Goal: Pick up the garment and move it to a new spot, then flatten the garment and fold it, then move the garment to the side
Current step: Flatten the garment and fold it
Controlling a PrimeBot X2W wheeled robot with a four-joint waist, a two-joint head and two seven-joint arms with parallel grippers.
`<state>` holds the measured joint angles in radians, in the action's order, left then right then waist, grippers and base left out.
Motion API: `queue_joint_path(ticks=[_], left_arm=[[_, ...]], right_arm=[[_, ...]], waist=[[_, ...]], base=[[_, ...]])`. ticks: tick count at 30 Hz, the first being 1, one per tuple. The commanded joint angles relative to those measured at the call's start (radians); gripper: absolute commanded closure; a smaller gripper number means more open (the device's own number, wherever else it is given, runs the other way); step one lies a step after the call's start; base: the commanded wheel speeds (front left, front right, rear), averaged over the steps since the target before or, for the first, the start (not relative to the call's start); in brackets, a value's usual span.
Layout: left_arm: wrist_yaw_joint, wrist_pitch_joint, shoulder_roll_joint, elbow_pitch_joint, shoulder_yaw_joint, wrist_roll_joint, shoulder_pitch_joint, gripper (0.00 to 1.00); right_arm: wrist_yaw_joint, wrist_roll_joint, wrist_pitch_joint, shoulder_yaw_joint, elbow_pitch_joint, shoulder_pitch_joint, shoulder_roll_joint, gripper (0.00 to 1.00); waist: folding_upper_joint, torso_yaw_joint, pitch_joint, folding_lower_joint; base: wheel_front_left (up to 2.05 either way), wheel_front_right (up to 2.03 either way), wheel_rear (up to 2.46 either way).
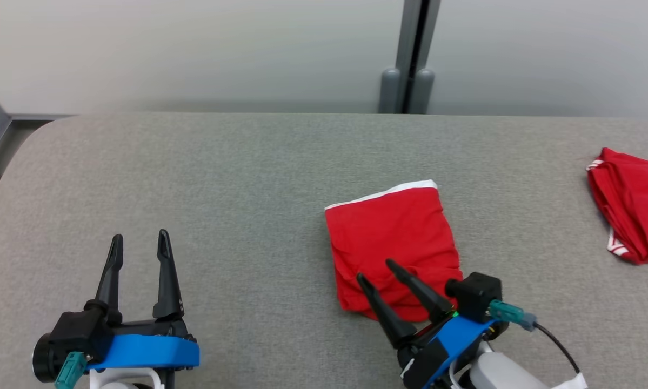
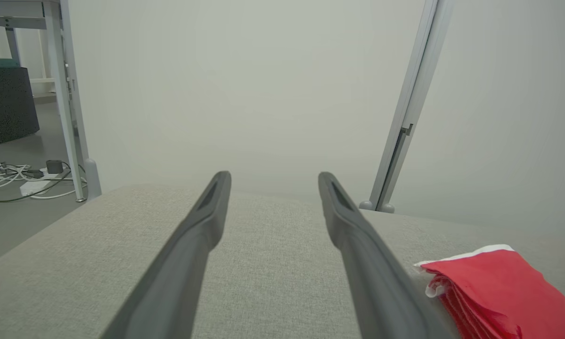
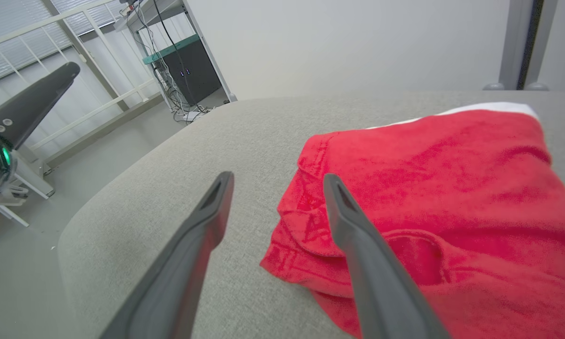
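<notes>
The folded red garment [image 1: 391,232] lies on the table [image 1: 237,173], right of middle. The right gripper [image 1: 374,269] hangs at its near corner, fingers wide open, holding nothing; the left gripper [image 1: 140,235] is open too, far off. Next is prob. the move aside: it should pinch all layers at once, so the fold stays neat.

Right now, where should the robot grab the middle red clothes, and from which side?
The near edge of the folded red garment, from the robot's own side, with the open right pincer poised there: its layers stack thick along it, so they would probably catch together.
</notes>
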<state>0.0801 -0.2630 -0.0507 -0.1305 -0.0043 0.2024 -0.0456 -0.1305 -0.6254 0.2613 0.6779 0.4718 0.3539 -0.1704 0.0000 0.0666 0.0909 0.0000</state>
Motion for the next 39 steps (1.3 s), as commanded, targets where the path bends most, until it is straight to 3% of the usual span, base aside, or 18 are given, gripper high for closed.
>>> queue_joint_path(ticks=[1,9,21,28,39], left_arm=[[0.004,-0.002,0.001,-0.006,0.005,-0.004,0.01,0.0],[0.001,-0.002,0.001,-0.02,0.017,-0.018,0.022,0.0],[-0.027,-0.002,0.001,-0.053,0.04,-0.06,0.06,0.0],[-0.042,-0.002,0.0,-0.063,0.045,-0.073,0.081,0.0],[-0.032,-0.002,-0.004,-0.058,0.051,-0.087,0.119,0.0]], right_arm=[[-0.001,0.015,0.005,-0.031,-0.028,-0.03,-0.013,0.0],[-0.001,0.112,0.005,-0.228,-0.142,-0.115,-0.025,0.0],[-0.001,0.258,0.005,-0.495,-0.238,-0.23,0.013,0.0],[-0.001,0.313,0.005,-0.569,-0.27,-0.294,0.043,0.0],[-0.001,0.374,0.005,-0.602,-0.273,-0.346,0.076,0.0]], waist=[[0.0,-0.025,-0.018,0.0],[0.0,-0.094,-0.044,0.0],[0.0,-0.182,-0.077,0.0],[0.0,-0.182,-0.089,0.0],[0.0,-0.159,-0.09,0.0]], base=[[0.0,0.0,0.0],[0.0,0.0,0.0],[0.0,0.0,0.0],[0.0,0.0,0.0],[0.0,0.0,0.0]])
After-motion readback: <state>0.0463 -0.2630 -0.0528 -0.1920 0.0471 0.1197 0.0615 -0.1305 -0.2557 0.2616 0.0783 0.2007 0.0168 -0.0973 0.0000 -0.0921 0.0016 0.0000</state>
